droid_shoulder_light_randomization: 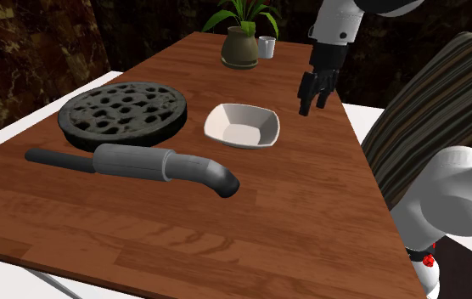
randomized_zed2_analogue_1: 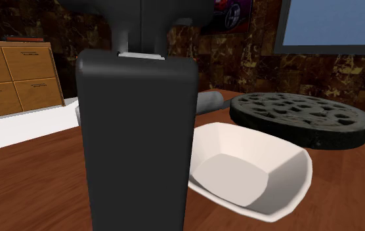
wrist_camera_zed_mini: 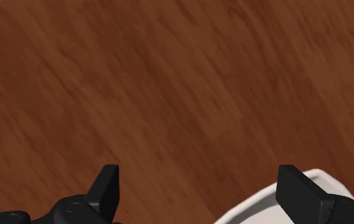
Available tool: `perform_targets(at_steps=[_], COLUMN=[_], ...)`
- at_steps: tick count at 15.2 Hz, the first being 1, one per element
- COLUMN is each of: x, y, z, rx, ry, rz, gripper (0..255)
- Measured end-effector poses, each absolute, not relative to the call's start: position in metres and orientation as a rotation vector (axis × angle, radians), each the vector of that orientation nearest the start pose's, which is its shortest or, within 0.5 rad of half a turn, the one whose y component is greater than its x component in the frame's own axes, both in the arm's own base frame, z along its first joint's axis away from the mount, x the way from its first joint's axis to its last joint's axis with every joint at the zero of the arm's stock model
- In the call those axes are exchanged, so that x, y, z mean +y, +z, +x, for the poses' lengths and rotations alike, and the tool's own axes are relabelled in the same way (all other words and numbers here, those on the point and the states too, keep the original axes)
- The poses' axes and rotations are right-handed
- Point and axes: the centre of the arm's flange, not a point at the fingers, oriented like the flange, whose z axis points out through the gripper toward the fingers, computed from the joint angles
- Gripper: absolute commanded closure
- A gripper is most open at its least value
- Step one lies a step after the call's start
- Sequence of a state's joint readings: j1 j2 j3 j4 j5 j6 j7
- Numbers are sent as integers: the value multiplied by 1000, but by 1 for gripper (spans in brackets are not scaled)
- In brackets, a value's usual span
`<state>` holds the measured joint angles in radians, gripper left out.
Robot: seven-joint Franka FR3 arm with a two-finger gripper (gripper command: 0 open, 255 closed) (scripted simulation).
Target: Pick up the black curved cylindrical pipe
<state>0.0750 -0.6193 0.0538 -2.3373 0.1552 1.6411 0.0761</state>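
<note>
Above the table (droid_shoulder_light_randomization: 311, 212), beside the bowl (droid_shoulder_light_randomization: 243, 125), the gripper (droid_shoulder_light_randomization: 311, 106) hangs with its fingers (wrist_camera_zed_mini: 107, 181) spread apart, holding nothing. The pipe (droid_shoulder_light_randomization: 141, 163) lies flat on the table well apart from it, past the bowl toward the shoulder view's lower left, its curved end nearest the bowl. A round black grate (droid_shoulder_light_randomization: 122, 112) lies just behind the pipe. A potted plant (droid_shoulder_light_randomization: 239, 47) and a cup (droid_shoulder_light_randomization: 266, 47) stand at the far end.
</note>
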Motion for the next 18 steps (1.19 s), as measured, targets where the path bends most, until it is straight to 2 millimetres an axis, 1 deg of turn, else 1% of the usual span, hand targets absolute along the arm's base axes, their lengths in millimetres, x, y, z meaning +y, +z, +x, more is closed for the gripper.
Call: perform_targets(at_steps=[3,4,7,9,10,12,13,18], x=[100,117,154,181,196,224,237,307], y=[550,553,549,551,548,551,548,547], z=[368,374,386,394,399,406,410,421], rx=[-114,-140,-218,-270,-296,-349,-376,-509], ry=[123,119,107,99,95,87,83,62], rz=[-3040,-3044,-3058,-3066,-3069,-3076,-3078,-3089], gripper=[0,0,0,0,0,0,0,0])
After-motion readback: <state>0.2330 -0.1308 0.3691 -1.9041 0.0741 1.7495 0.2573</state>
